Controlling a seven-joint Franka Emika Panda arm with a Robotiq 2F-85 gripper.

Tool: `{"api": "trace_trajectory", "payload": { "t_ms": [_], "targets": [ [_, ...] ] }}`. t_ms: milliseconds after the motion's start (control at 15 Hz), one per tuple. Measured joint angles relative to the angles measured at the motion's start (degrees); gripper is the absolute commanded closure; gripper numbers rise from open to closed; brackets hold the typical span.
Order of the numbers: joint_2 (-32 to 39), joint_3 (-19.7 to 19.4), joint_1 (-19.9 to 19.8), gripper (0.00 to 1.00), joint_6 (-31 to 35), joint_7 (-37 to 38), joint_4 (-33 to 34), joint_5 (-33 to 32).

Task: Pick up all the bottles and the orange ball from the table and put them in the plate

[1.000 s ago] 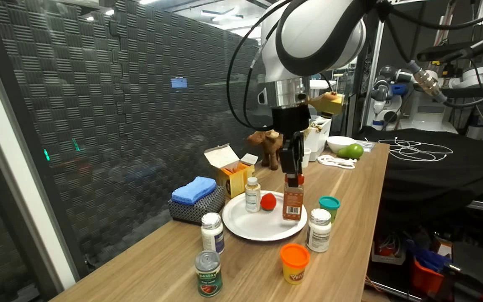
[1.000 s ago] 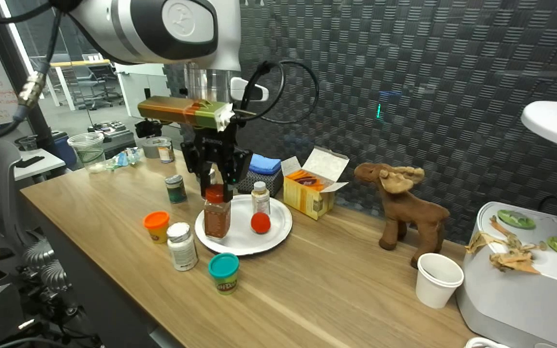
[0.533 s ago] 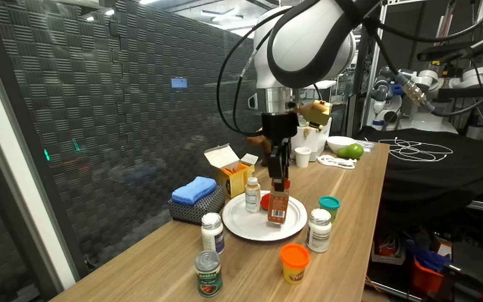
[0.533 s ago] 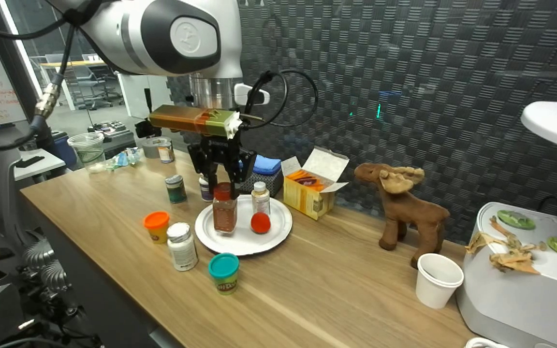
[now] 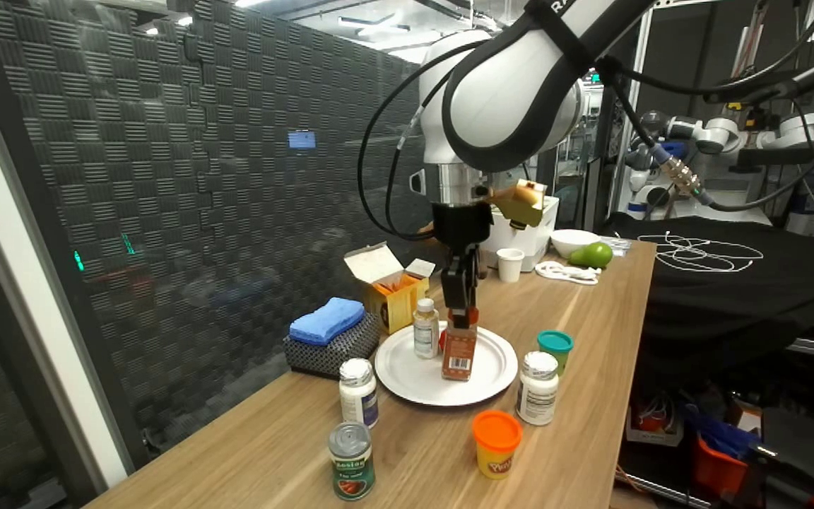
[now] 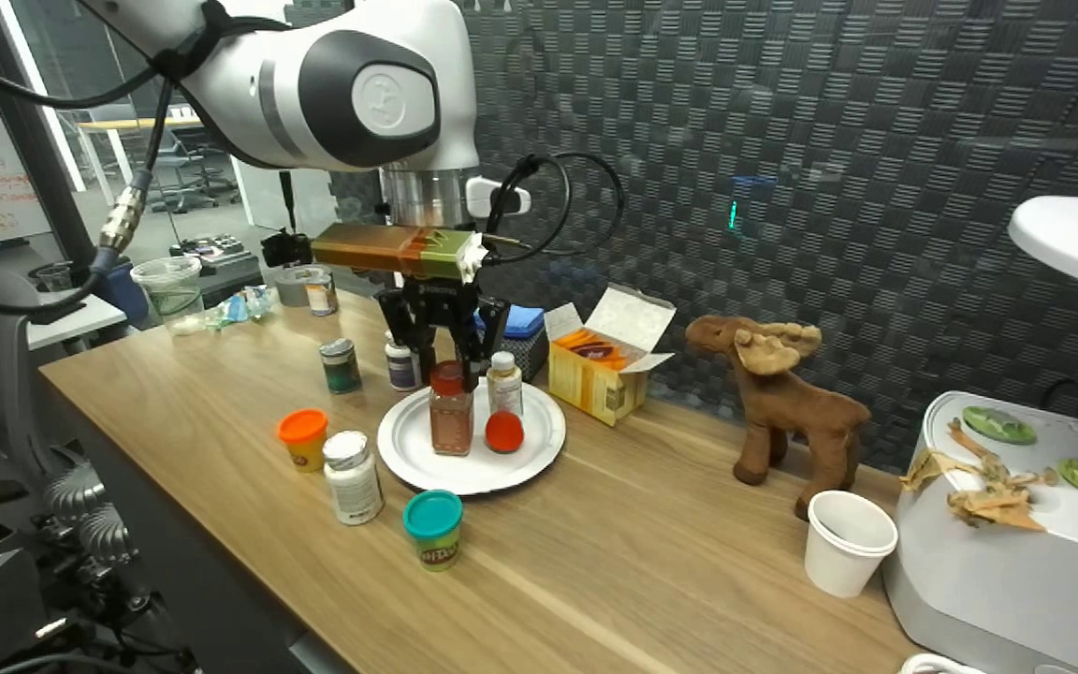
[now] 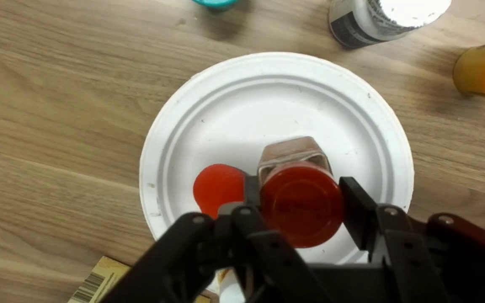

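I have my fingers (image 7: 355,206) gripping the red-capped spice bottle (image 6: 452,421) by its cap, holding it nearly upright over the white plate (image 7: 276,67), though I can't tell whether its base touches down. On that plate, near it, I see the orange-red ball (image 6: 504,432) and a white-capped bottle (image 6: 504,388), while on the wooden surface (image 6: 614,562) stand one white pill bottle (image 5: 357,396) near a green-labelled can (image 5: 351,463), a second white pill bottle (image 5: 538,394) near the plate's edge, and an open yellow carton (image 6: 590,382).
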Motion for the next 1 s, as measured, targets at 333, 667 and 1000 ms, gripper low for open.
{"api": "trace_trajectory", "payload": {
  "t_ms": [333, 667, 1000],
  "targets": [
    [1.2, -0.4, 0.0, 0.75, 1.9, 0.0, 1.0, -5.3],
    [1.4, -0.5, 0.0, 0.75, 2.1, 0.0, 1.2, -6.4],
    [1.5, -0.5, 0.2, 0.75, 2.4, 0.0, 1.2, -6.7]
  ]
}}
